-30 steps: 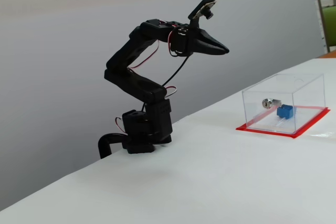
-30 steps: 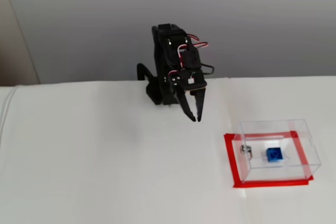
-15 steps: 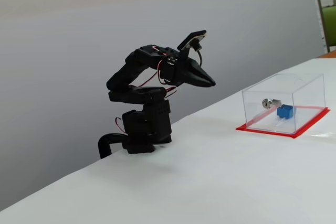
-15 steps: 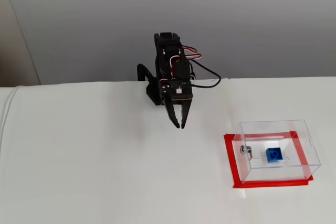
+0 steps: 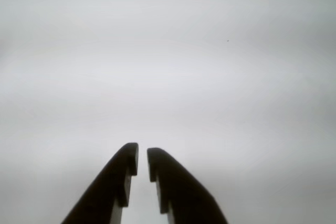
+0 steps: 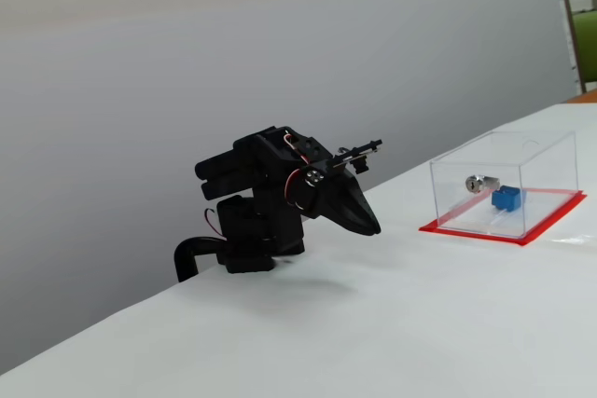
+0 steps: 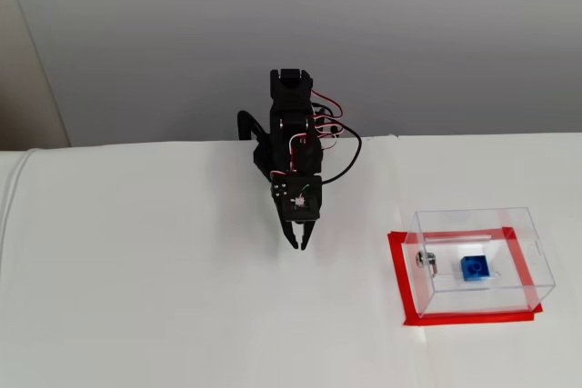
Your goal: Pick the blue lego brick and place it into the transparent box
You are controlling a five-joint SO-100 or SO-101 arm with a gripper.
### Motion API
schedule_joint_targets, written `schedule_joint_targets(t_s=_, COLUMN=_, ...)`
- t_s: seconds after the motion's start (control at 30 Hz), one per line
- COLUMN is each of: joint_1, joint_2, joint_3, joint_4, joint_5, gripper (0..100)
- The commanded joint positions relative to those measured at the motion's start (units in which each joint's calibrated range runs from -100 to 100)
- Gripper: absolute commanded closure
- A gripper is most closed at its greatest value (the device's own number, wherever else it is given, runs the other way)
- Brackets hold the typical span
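Note:
The blue lego brick (image 6: pixel 506 199) (image 7: pixel 474 267) lies inside the transparent box (image 6: pixel 546 151) (image 7: pixel 473 218), on its floor beside a small silver lock fitting (image 6: pixel 478 183) (image 7: pixel 426 260). The box stands on a red base mat (image 6: pixel 562 211) (image 7: pixel 397 252) at the right of both fixed views. My gripper (image 6: pixel 373 227) (image 7: pixel 299 243) (image 5: pixel 143 153) is folded low near the arm's base, well left of the box, pointing down at the white table. Its fingers stand almost together with nothing between them.
The white table (image 7: pixel 164 297) spreads wide to the left and front of the arm. The arm's black base (image 6: pixel 252 240) is clamped at the table's far edge, against a grey wall. Shelving (image 6: pixel 578 16) shows at the far right.
The arm has folded down from a raised pose, and the gripper has dropped toward the table and drawn back toward the base. Brick and box have not moved.

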Motion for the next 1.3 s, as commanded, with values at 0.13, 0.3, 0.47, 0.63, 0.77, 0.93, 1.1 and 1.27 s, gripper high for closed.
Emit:
schedule_joint_targets(t_s=0.13, joint_1=1.9, joint_2=-0.8, joint_3=5.6, joint_4=-1.0, joint_5=0.2, gripper=98)
schedule_joint_targets(t_s=0.3, joint_1=2.0, joint_2=-0.8, joint_3=5.7, joint_4=-0.5, joint_5=0.3, gripper=98)
schedule_joint_targets(t_s=0.47, joint_1=1.9, joint_2=-0.8, joint_3=5.7, joint_4=2.9, joint_5=0.3, gripper=98)
schedule_joint_targets(t_s=0.63, joint_1=2.3, joint_2=-0.8, joint_3=5.7, joint_4=3.0, joint_5=-0.1, gripper=98)
schedule_joint_targets(t_s=0.77, joint_1=3.3, joint_2=-0.8, joint_3=5.7, joint_4=3.2, joint_5=-0.8, gripper=98)
schedule_joint_targets(t_s=0.93, joint_1=3.5, joint_2=-0.8, joint_3=5.7, joint_4=3.1, joint_5=-1.6, gripper=98)
schedule_joint_targets(t_s=1.1, joint_1=3.7, joint_2=-0.8, joint_3=5.7, joint_4=3.0, joint_5=-1.4, gripper=98)
schedule_joint_targets(t_s=1.27, joint_1=3.7, joint_2=-0.5, joint_3=5.4, joint_4=2.8, joint_5=-1.2, gripper=98)
